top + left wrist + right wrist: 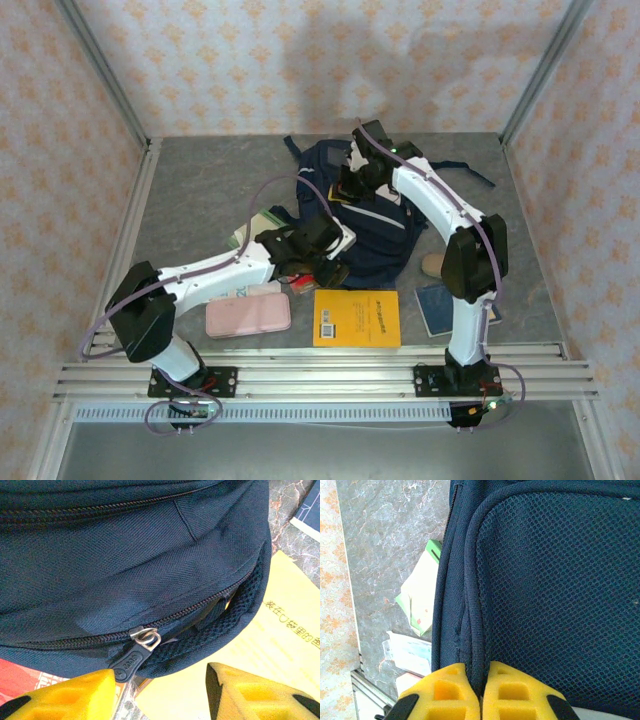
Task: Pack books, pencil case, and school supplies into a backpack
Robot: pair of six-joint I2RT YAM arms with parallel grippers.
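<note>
Step in hand, as I read it: opening the zip on the large navy blue fabric backpack with white stripes (380, 240). It lies mid-bench, a little to the far side, between your two arms.

Right jaws are closed tight on the backpack's corded seam beside the mesh panel (560, 580). Treat that as your anchor.

Left jaws stand apart and clamp nothing. The dark zip tab (127, 666) lies against the left-hand yellow finger (75, 692), with the metal slider (145, 637) just above it. Centre the tab between the fingers before you close, and take the tab, not the fabric. The teeth look parted right of the slider and meshed to its left, so the pull probably runs leftward. Pull in line with the track, against the right arm's hold.

Waiting:
- Flat orange-yellow book with barcode (356, 318), near centre, just beside the backpack's near edge.
- Pale pink rounded pencil case (248, 314), near left.
- Thin navy book (445, 308), near right.
- Green-edged packet (422, 592), left of the backpack.

Bench: grey marbled sheet (200, 190), with aluminium rails (330, 372) along the near edge. Walls (300, 60): cream paper with orange motifs on three sides.
</note>
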